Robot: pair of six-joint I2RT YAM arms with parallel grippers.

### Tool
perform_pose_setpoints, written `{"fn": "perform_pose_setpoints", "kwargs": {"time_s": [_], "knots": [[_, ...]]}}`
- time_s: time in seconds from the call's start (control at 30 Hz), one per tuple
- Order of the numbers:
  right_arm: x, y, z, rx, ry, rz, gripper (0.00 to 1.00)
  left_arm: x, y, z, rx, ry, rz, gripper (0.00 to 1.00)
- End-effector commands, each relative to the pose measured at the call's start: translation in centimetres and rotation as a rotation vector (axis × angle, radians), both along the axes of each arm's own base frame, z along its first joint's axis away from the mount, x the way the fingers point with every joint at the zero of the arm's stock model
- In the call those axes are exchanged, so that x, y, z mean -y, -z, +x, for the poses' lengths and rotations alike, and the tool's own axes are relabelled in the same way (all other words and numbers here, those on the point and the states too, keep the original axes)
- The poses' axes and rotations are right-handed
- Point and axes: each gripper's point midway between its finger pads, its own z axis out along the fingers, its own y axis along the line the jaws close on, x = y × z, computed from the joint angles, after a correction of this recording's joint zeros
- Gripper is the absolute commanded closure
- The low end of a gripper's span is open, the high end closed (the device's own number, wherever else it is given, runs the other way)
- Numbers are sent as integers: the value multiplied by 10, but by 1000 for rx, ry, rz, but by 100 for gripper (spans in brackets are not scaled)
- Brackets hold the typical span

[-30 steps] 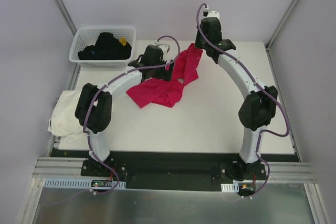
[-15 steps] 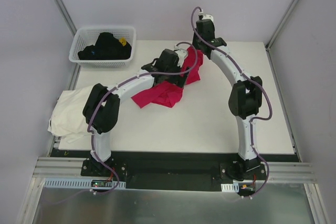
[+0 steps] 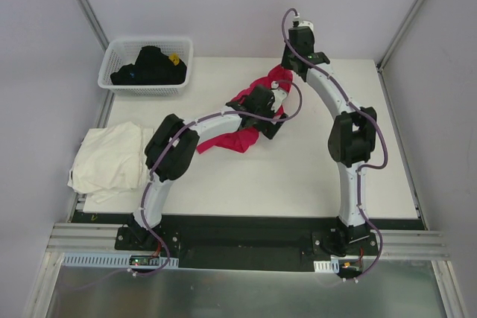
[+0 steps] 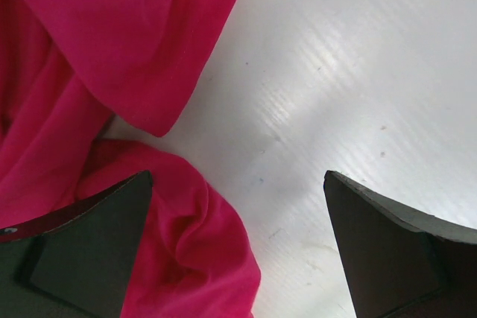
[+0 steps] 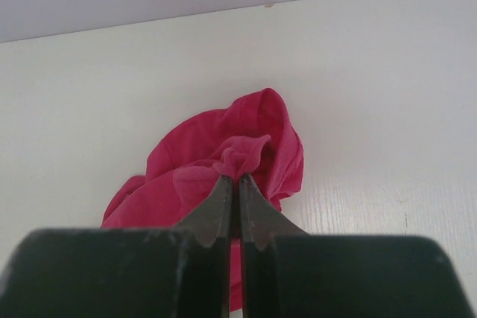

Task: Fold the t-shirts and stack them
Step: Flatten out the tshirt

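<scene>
Magenta t-shirt (image 3: 237,140) sits crumpled mid-table, a bit toward the far side of the white table (image 3: 313,176). Right gripper (image 5: 237,178) is clamped tight on a bunched fold at the shirt's far end. Left gripper (image 4: 237,178) hangs over the shirt's edge with jaws spread wide and nothing in them, one finger above fabric, the other above bare table. Cream t-shirt (image 3: 108,160) lies rumpled at the table's left edge, well apart. White basket (image 3: 119,53) of dark stuff sits far left.
</scene>
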Motion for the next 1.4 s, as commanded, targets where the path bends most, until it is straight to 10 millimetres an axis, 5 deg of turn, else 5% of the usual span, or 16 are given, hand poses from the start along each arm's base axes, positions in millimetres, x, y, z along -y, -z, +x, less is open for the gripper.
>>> {"fn": "perform_pose_setpoints", "kwargs": {"time_s": [0.0,0.5,0.83,1.37], "knots": [[11,-61,0,121,18,45,99,7,-2,13,42,2,4,2],[14,-45,-3,95,11,74,99,14,-16,36,143,11,41,2],[19,-45,-5,100,15,69,99,14,6,39,123,-4,68,2],[24,-38,-4,94,18,75,99,16,11,48,137,-24,82,7]]}}
